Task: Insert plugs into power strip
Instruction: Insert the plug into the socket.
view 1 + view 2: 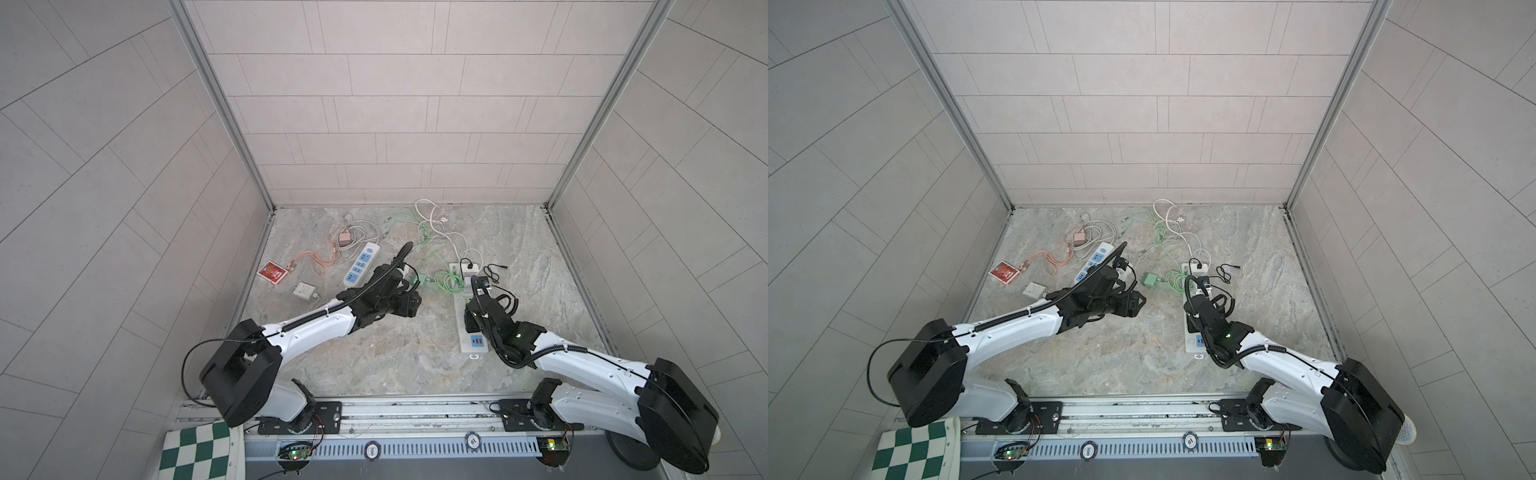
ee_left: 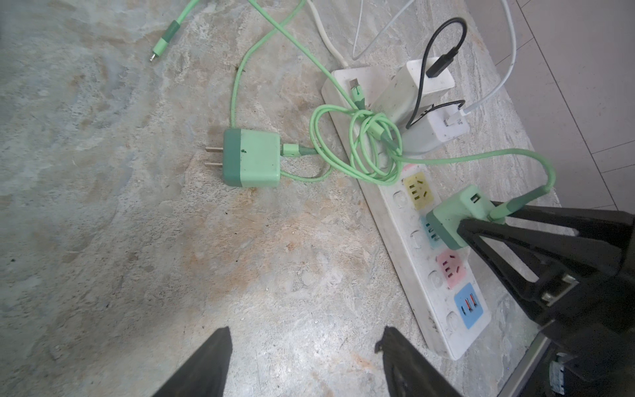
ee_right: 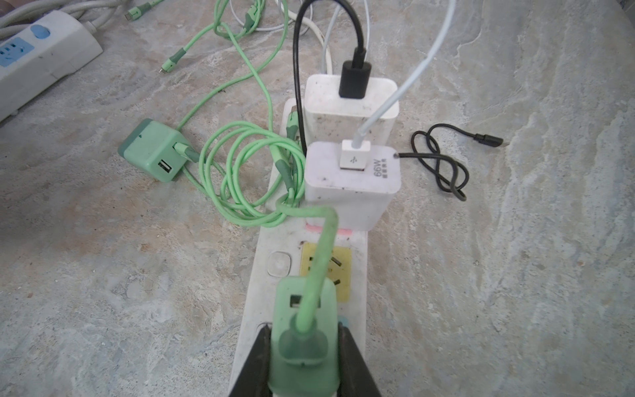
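Green plug (image 3: 302,347) clamped in right claw (image 3: 304,331), at power strip (image 3: 275,240)

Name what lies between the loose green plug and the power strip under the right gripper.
Coiled green cable, lapping onto the power strip; both wrist views show it.

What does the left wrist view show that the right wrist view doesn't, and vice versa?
Left wrist only: the prongs of the loose green charger, the pink socket and blue USB panel on the white power strip, and the open left end effector.
Right wrist only: a second power strip with blue sockets, and the black cable's loose coiled end.
Both: the white strip's yellow socket, two white chargers plugged into it, the loose charger, and the right end effector shut on the held green charger.
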Motion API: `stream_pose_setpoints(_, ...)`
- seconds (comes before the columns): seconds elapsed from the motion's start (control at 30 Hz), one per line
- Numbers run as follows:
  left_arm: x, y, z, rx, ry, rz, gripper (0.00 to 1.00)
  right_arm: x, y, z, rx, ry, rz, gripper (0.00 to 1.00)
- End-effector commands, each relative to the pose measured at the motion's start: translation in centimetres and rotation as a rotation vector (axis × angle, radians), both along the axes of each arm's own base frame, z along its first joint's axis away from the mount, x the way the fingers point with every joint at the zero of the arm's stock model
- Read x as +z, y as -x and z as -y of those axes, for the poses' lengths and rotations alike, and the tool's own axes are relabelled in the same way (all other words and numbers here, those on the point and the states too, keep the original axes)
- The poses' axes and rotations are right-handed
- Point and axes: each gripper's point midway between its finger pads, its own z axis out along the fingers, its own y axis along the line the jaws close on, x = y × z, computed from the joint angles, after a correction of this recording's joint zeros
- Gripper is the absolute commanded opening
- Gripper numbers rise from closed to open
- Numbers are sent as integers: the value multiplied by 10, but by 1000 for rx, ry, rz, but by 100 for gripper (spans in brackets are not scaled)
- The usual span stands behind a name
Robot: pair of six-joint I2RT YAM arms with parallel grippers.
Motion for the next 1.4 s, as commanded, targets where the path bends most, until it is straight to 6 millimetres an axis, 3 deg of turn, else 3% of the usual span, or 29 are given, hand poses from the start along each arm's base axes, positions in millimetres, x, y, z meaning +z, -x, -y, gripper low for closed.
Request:
stream_pose_setpoints(0.0, 13, -4, -3, 4, 5, 36, 75, 18, 0, 0, 7, -20, 33, 0)
stream_pose_setpoints(0.23, 10, -4, -5, 7, 3, 30, 75, 21, 1, 2, 8, -31, 53, 0)
stream_pose_setpoints(0.57, 11, -2, -6, 10, 4, 32, 75, 2, -5, 3, -9, -15, 32, 0)
stream_pose_setpoints(0.93, 11, -2, -7, 8, 2, 31, 75, 4, -7, 4, -16, -18, 35, 0)
stream_pose_setpoints(1.37, 10, -1, -6, 4, 9, 25, 75, -8, 9, 15, -32, -35, 4, 0)
